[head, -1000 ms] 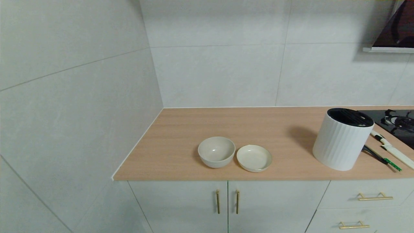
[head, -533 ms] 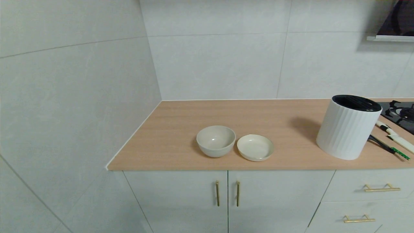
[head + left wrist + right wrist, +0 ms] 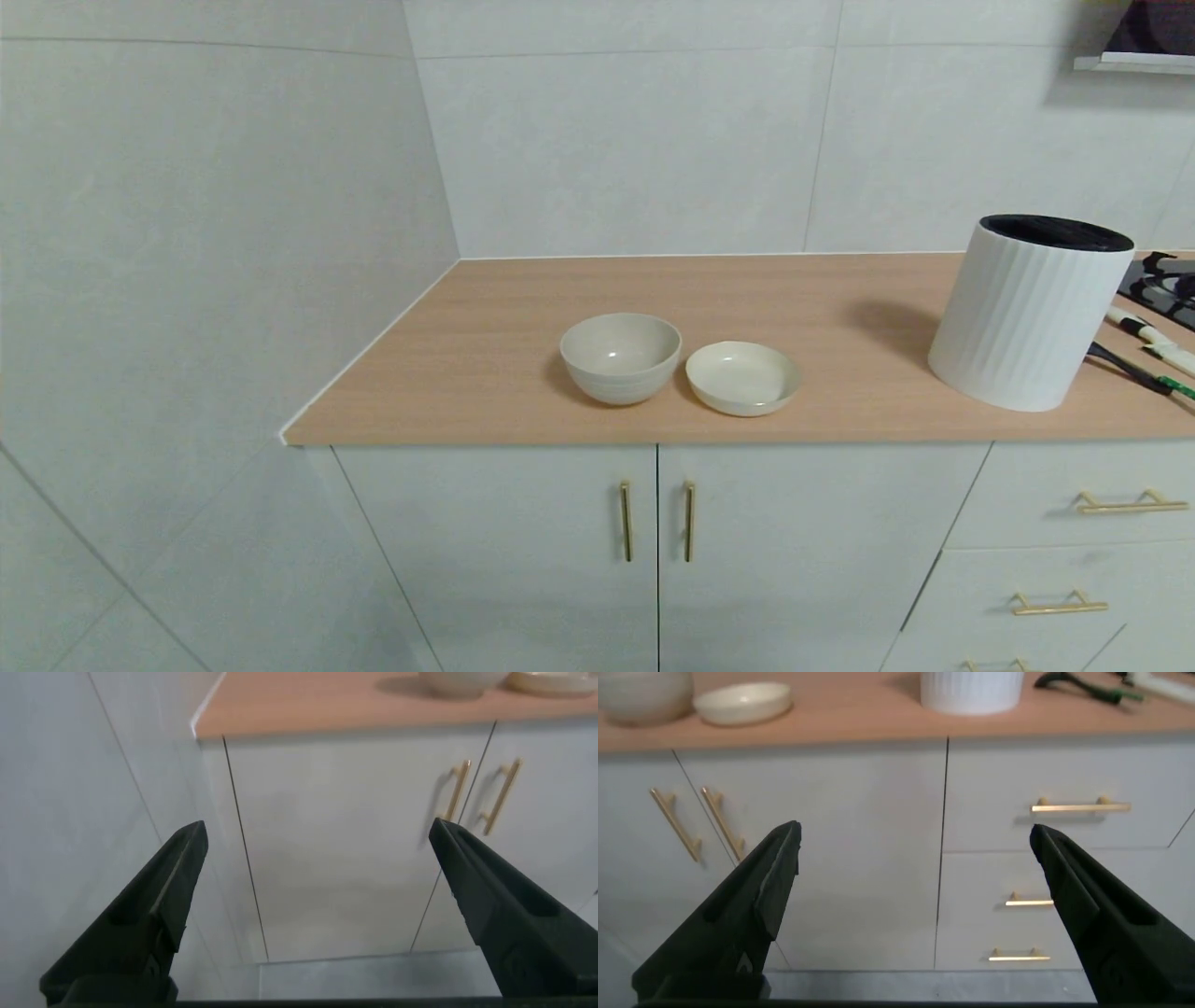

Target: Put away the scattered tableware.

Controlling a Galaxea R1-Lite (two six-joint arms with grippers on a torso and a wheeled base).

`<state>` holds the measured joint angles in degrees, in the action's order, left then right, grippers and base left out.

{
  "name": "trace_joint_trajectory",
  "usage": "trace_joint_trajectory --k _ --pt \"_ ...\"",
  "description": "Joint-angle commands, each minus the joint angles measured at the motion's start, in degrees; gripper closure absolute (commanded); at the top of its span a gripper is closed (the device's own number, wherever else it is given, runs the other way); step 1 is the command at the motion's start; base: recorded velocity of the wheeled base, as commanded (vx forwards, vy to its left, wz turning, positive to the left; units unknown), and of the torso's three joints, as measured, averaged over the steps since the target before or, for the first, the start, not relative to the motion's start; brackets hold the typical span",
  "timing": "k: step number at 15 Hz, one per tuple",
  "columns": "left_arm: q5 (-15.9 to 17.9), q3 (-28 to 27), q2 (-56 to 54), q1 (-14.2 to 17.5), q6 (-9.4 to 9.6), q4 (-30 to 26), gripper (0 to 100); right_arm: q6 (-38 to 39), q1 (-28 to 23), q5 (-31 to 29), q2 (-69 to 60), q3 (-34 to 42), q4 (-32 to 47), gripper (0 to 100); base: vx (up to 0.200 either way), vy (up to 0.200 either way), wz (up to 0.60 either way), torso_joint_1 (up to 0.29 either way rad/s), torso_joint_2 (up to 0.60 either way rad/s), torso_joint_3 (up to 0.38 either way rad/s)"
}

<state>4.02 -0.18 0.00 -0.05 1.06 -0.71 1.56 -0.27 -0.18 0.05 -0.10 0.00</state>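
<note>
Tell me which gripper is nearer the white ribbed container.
Right. The right gripper sits below the white ribbed container, facing the drawers; the left gripper is off by the counter's left corner.

The round greyish-beige ceramic bowl (image 3: 620,357) and the shallow cream ceramic dish (image 3: 743,376) are plain. The white cylindrical utensil holder (image 3: 1027,317) has vertical ribbing and a black top. The flat wooden countertop (image 3: 485,373) shows light tan grain, and the slim metal cabinet handles (image 3: 625,521) are gold.
</note>
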Motion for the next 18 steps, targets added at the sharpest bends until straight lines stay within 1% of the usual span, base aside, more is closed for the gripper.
trace_joint_trajectory --k 1,10,18 --pt "-0.1 0.0 0.0 0.0 -0.01 0.0 0 0.0 0.0 0.0 0.0 0.0 0.0 0 0.0 0.0 0.0 -0.212 0.5 0.286" --pt "-0.1 0.0 0.0 0.0 -0.01 0.0 0 0.0 0.0 0.0 0.0 0.0 0.0 0 0.0 0.0 0.0 -0.196 0.48 0.284" --pt "-0.1 0.0 0.0 0.0 -0.01 0.0 0 0.0 0.0 0.0 0.0 0.0 0.0 0 0.0 0.0 0.0 -0.138 0.43 0.297"
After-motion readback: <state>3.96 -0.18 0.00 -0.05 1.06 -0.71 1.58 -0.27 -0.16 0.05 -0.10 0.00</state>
